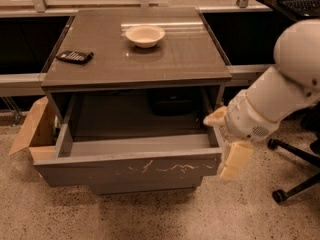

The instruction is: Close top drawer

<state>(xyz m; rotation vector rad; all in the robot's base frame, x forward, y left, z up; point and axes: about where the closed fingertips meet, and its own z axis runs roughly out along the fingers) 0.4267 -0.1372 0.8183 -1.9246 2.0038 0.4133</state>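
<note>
Camera view: grey flat-topped cabinet point(100, 69), its scratched grey top drawer point(130, 168) standing well out in front.
White robot arm point(280, 94): reaches in from the right; an off-centre shove could skew and jam the drawer.
Cream two-finger gripper point(218, 148): at the drawer's right front corner, fingers spread, holding nothing; one risks being pinched.
Shallow cream bowl point(145, 35): a slam might jolt it.

The white arm point(280, 94) stretches in from the right, and its gripper point(225, 139) hangs low, with the fingers point(235, 160) spread apart.
</note>
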